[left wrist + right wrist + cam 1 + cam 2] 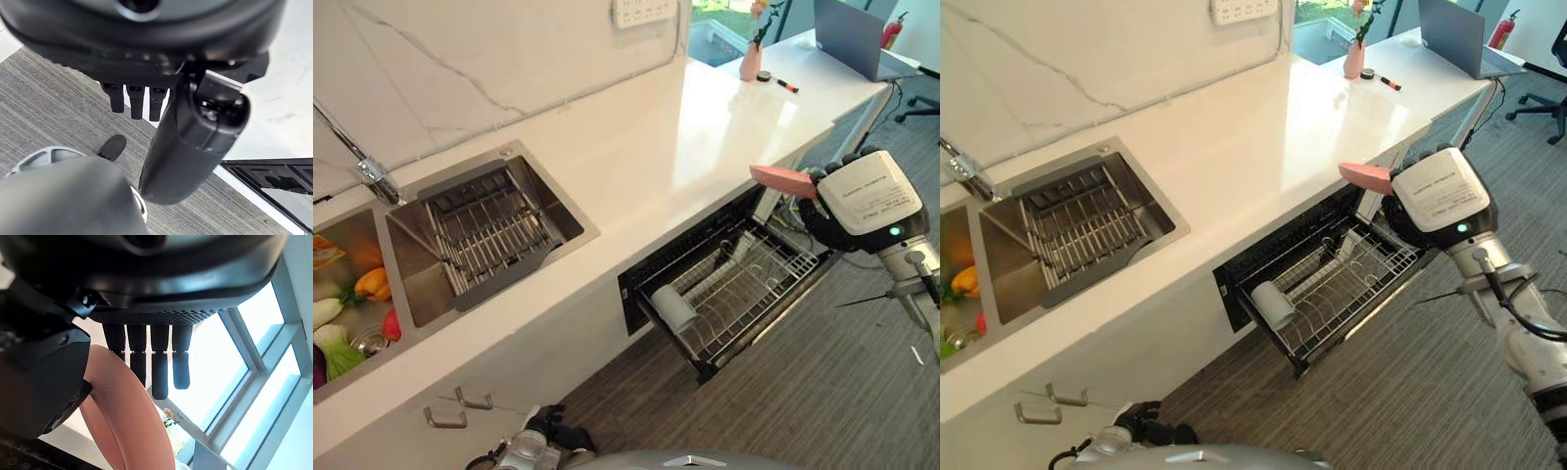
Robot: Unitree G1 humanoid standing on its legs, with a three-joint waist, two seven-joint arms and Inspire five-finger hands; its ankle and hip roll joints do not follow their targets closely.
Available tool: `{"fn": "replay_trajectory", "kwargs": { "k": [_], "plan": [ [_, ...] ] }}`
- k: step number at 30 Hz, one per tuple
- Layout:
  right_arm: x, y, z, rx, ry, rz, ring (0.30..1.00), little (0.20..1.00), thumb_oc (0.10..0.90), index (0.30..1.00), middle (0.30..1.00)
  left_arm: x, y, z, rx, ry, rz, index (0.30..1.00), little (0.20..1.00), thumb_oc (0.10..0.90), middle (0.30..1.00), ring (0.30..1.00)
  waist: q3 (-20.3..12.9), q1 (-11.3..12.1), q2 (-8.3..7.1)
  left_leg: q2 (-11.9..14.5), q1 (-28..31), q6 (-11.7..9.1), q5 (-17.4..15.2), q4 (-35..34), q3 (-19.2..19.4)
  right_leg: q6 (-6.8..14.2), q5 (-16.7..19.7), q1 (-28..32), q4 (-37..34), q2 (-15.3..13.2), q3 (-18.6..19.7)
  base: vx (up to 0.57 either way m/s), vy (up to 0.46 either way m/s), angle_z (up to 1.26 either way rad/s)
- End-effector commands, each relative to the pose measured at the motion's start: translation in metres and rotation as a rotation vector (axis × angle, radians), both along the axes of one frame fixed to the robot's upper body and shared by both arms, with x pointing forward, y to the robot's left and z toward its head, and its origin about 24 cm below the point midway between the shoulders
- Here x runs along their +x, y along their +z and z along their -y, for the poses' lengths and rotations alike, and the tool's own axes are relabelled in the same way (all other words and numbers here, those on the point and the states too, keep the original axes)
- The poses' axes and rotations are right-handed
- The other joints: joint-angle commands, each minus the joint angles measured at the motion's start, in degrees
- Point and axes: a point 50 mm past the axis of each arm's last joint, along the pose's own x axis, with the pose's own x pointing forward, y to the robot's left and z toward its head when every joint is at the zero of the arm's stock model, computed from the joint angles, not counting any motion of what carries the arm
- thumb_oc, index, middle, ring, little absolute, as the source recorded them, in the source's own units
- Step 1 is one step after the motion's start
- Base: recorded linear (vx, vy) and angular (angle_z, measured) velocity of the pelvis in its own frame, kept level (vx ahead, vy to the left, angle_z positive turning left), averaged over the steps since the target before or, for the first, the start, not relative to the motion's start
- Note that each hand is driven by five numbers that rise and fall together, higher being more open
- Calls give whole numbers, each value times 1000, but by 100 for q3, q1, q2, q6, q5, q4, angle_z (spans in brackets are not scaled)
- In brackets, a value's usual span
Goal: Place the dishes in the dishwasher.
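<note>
We hold the flat pink plate (783, 179) pinched in our right robot hand (837, 211) above the pulled-out wire dishwasher rack (734, 289), and next should lower it between the tines.

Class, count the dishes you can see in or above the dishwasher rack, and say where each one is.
2. A white cup lies on its side at the left end of the pulled-out dishwasher rack. A pink plate is held by the right hand above the rack. Others may be hidden deeper inside.

We see a pink plate (783, 179), a white counter (636, 157), a white cup (674, 307) in the black dishwasher (705, 294), and grey striped flooring (822, 392).
</note>
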Motion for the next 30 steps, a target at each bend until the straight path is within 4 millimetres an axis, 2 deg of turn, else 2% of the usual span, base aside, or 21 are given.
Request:
{"fn": "replay_trajectory", "kwargs": {
  "k": [1,5,11,14,16,21,23,25,28,30],
  "plan": [
    [2,38,-2,-30,22,173,300,300,400,300,300,-15,-8,19,-20,-63,-66,900,900,800,900,900,-354,267,81,440,40,-316,-132,73,41,335,-296,131,58,33,92,-7,1,7],
    [-2,25,3,-21,-9,133,300,300,400,300,300,-20,-9,16,-14,-55,-80,900,900,800,900,900,-326,266,103,401,0,-303,-141,60,-31,332,-297,127,58,17,44,-9,2,13],
    [-9,28,5,-17,-30,156,300,300,400,300,300,-23,-9,16,-10,-49,-86,900,900,800,900,900,-311,246,120,362,-32,-282,-157,55,-68,327,-286,147,58,2,-9,-1,8,10],
    [-10,21,3,-1,-27,132,300,300,400,300,300,-24,-9,17,-8,-49,-88,900,900,800,900,900,-315,253,120,353,-4,-271,-185,52,-55,338,-272,142,58,-16,2,9,12,4],
    [-8,5,-5,25,-3,54,300,300,400,300,300,-22,-9,18,-11,-51,-84,900,900,800,900,900,-316,299,117,339,21,-259,-205,51,-43,353,-257,130,58,-35,2,0,0,0],
    [-1,-11,-15,47,27,-16,300,300,400,300,300,-20,-9,20,-20,-44,-72,900,900,800,900,900,-308,334,84,319,27,-250,-211,50,-21,362,-247,105,58,-59,-16,11,-1,-2],
    [4,-34,-12,53,-6,-102,300,300,400,300,300,-17,-8,21,-25,-49,-59,900,900,800,900,900,-288,393,86,299,12,-250,-216,48,-36,365,-246,103,58,-74,-43,31,10,-2],
    [6,-35,-13,54,-3,-101,300,300,400,300,300,-17,-8,20,-25,-46,-59,900,900,800,900,900,-291,378,80,298,10,-250,-217,48,-36,365,-247,101,58,-75,-43,0,0,0],
    [11,-69,1,35,-97,-218,300,300,400,300,300,-13,-7,21,-27,-55,-42,900,900,800,900,900,-252,512,78,276,-67,-254,-205,44,-114,381,-257,72,58,-90,-129,22,-16,6],
    [18,-79,7,23,-135,-250,300,300,400,300,300,-13,-7,20,-21,-60,-41,900,900,800,900,900,-212,566,81,250,-143,-255,-187,44,-168,387,-253,40,58,-101,-167,5,-11,12]
  ]
}}
